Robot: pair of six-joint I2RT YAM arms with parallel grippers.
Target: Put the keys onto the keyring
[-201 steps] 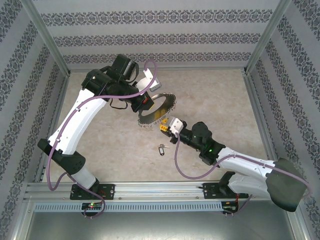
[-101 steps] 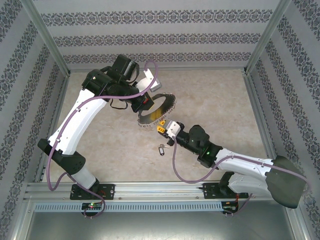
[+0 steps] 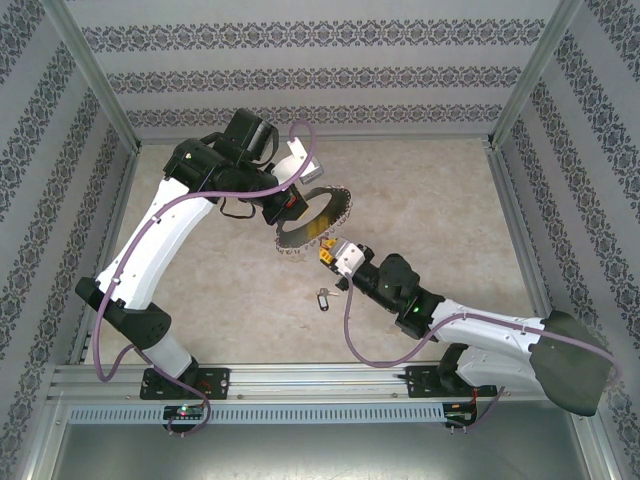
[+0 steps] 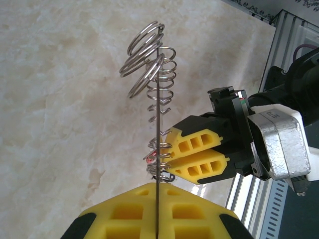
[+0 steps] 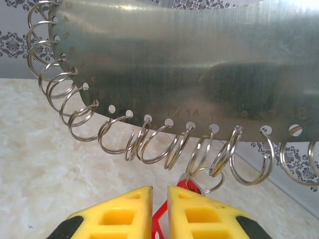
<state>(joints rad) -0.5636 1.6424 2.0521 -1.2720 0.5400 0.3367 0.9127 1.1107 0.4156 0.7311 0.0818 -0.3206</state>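
The keyring (image 3: 318, 222) is a curved silvery plate whose edge holes each carry a small split ring. My left gripper (image 3: 296, 207) is shut on it and holds it above the table. In the left wrist view the keyring (image 4: 157, 124) stands edge-on, pinched in that gripper (image 4: 157, 185). My right gripper (image 3: 327, 254) sits at the plate's lower edge, part open, with the red-tagged key (image 5: 160, 221) hanging beyond its fingers. That key's own small ring (image 5: 209, 181) touches the hanging rings on the keyring (image 5: 199, 64). The dark-tagged key (image 3: 322, 297) lies on the table just below the right gripper (image 5: 159, 191).
The marble-look table (image 3: 450, 200) is boxed in by patterned walls and aluminium posts. A metal rail (image 3: 300, 385) runs along the near edge by the arm bases. Open tabletop lies to the right and the near left.
The right arm has turned its gripper slightly at the keyring's lower edge. The left arm and keyring have stayed put.
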